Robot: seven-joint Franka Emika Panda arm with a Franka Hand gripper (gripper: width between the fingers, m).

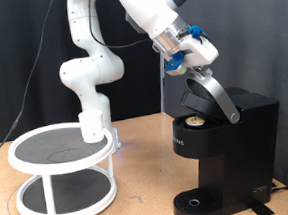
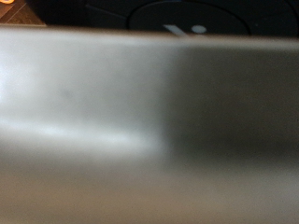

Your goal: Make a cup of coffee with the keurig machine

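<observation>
Exterior view: the keurig machine [image 1: 223,151] stood on the wooden tabletop [image 1: 142,203] at the right of the scene, black and boxy, with its round drip base [image 1: 197,204] at the near end. Its hinged lid [image 1: 208,92] was raised and tilted back, the silver-grey handle bar angled up toward the arm. Under the open lid a small tan-topped pod [image 1: 194,118] sat in the brew chamber.

The white arm reached down from the upper middle, and the claw [image 1: 191,66] sat at the top edge of the raised lid, touching it or just beside it. Blue fittings showed at the wrist. Whether the fingers were spread or pressed together could not be told; they were hidden against the lid.

At the left stood a white two-tier round rack [image 1: 61,174] with a dark mesh top. A white cylindrical object [image 1: 95,126] rested on its far right edge; it may have been the cup, but no handle was visible.

Wrist view: almost filled by a blurred grey-silver surface [image 2: 149,131] very close to the lens, with a dark strip of the machine [image 2: 187,14] above it.
</observation>
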